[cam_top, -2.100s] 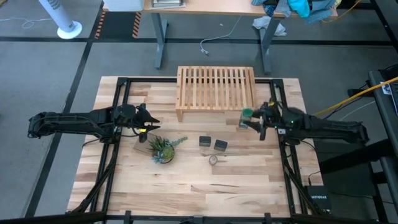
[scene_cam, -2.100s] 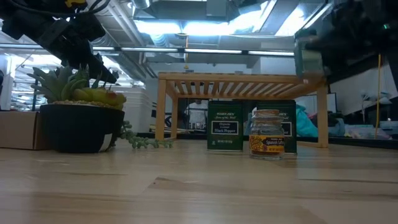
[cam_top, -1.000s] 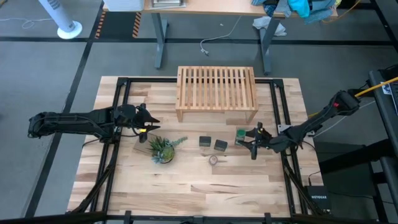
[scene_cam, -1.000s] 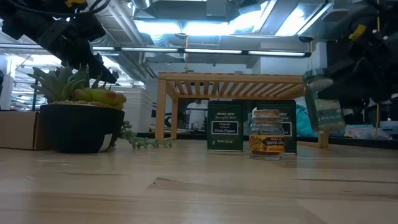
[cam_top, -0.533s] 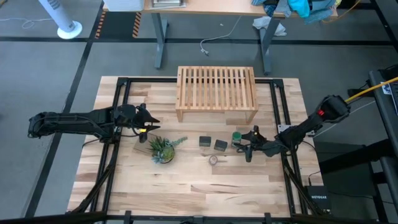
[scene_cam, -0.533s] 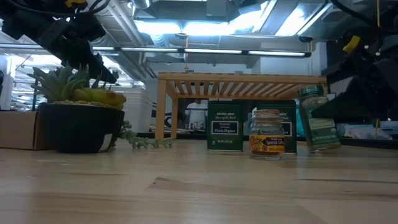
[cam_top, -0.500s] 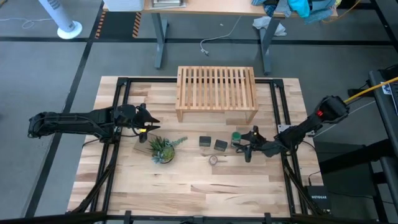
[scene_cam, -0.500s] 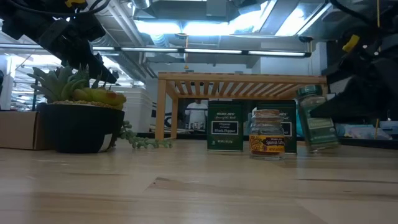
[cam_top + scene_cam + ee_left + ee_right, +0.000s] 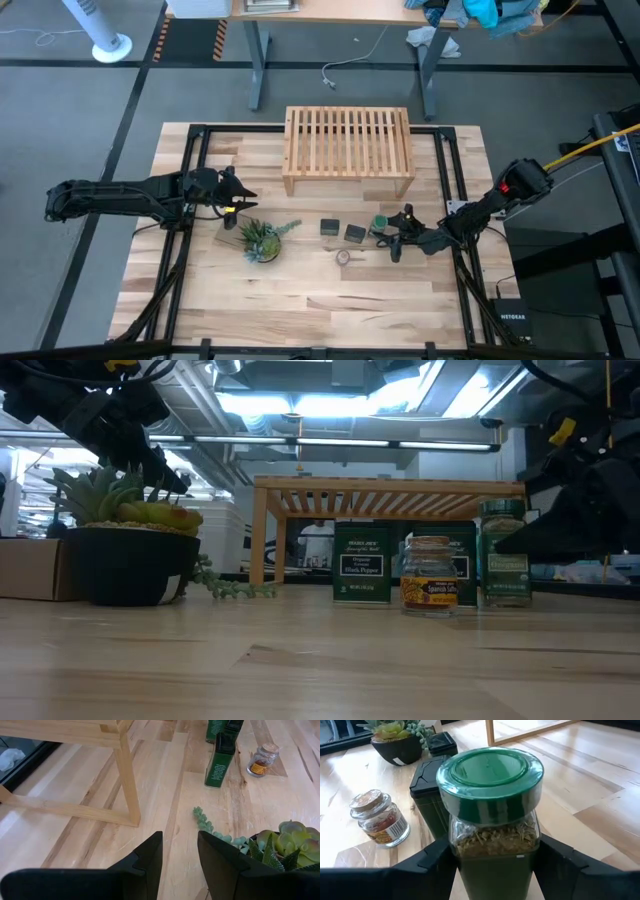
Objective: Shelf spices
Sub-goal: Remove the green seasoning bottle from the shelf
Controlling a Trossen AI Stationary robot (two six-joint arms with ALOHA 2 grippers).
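Observation:
The green-capped jar [image 9: 380, 222] stands upright on the table, right of two dark tins [image 9: 330, 227] [image 9: 354, 234]. It also shows in the low view [image 9: 503, 565]. The tiny round jar [image 9: 343, 257] sits nearer, on its base. My right gripper [image 9: 393, 236] is opening around the green-capped jar [image 9: 490, 785]. The slatted wooden shelf [image 9: 348, 150] stands on its legs at the far side, its top bare. My left gripper [image 9: 236, 196] hovers open above the table's left part, by the plant, holding nothing. My right gripper is letting go of the green-capped jar at its glass body [image 9: 465, 865], below the cap, one finger [image 9: 432, 862] on each side. The fingers come about level from the table's right side. The jar stands upright with its base [image 9: 503, 600] on the table.
A spiky green plant in a dark pot [image 9: 262, 240] stands left of the tins, below my left gripper [image 9: 179, 855]. A small cardboard box [image 9: 28, 568] sits beside it. Dark frame rails [image 9: 190, 180] run along both table sides. Bare wood lies toward the near edge.
My right gripper has carried the green-capped jar from near the shelf's right front leg down and toward the near-left. The jar hung tilted a second ago and now stands upright on the table beside the tins.

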